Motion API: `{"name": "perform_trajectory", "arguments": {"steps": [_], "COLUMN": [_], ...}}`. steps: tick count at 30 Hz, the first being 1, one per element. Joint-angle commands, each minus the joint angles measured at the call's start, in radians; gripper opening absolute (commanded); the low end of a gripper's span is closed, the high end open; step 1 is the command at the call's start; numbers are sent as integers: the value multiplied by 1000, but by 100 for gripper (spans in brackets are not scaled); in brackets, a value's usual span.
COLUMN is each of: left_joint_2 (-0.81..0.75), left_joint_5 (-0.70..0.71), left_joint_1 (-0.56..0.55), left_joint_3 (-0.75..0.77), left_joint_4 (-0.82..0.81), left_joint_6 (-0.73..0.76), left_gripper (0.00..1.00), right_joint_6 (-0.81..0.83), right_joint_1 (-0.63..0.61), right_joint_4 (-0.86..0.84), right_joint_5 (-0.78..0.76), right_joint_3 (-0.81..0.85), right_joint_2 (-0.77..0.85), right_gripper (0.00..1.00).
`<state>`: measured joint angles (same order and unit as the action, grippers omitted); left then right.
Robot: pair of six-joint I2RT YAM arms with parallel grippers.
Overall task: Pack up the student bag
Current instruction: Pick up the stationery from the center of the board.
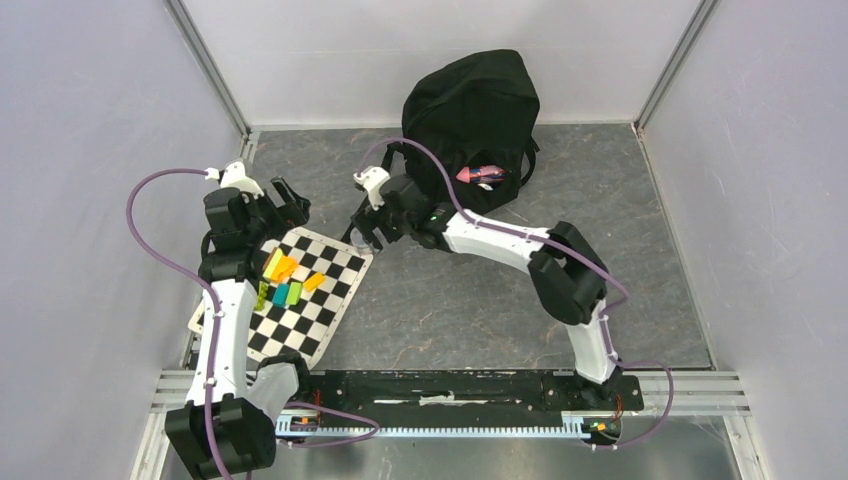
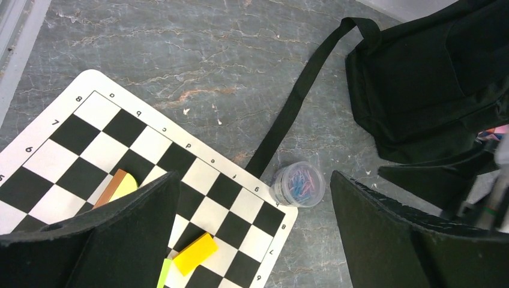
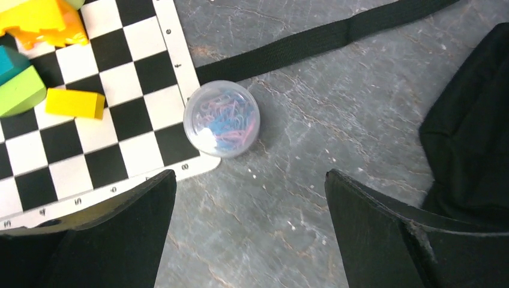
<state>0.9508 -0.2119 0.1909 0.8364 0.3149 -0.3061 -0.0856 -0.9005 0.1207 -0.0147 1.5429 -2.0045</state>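
Note:
The black student bag (image 1: 470,100) stands at the back centre, its front pocket open with a pink object (image 1: 481,174) showing. It also shows in the left wrist view (image 2: 432,78) and the right wrist view (image 3: 474,132). One bag strap (image 3: 336,39) lies flat on the floor. A clear round tub of coloured paper clips (image 3: 221,118) sits at the corner of the chessboard (image 3: 138,60), also in the left wrist view (image 2: 298,184). My right gripper (image 3: 249,174) is open and empty just above the tub. My left gripper (image 2: 253,177) is open and empty over the board's far edge.
Several coloured blocks lie on the chessboard (image 1: 320,310): a yellow one (image 3: 75,103), a green one (image 3: 21,90), a teal one (image 3: 7,63) and an orange-yellow pile (image 3: 42,21). Grey walls enclose the marbled floor on three sides.

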Motion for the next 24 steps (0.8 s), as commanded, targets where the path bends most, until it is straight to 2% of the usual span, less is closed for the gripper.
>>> {"name": "perform_trajectory", "arguments": {"steps": [1,19,21,24], "left_joint_2": [-7,-7,-5,-1], "left_joint_5": [9,-14,-18,-11], "left_joint_1": [8,8,8,9], "left_joint_3": [0,-3,-5,-3], "left_joint_4": [-23,-30,-31,-28], "left_joint_6": [-18,-29,-27,-24], "left_gripper": [100,100,100,100], "right_joint_6": [-85,-32,-21,-14], "right_joint_1": [-41,-87,-87,-87], "right_joint_4": [25,65,47,35], "right_joint_5": [-114,-301,-287,-262], "right_joint_3": [180,469,468,451], "right_joint_2": [-99,-426,-432,-420], "right_gripper": [98,98,89,56]}}
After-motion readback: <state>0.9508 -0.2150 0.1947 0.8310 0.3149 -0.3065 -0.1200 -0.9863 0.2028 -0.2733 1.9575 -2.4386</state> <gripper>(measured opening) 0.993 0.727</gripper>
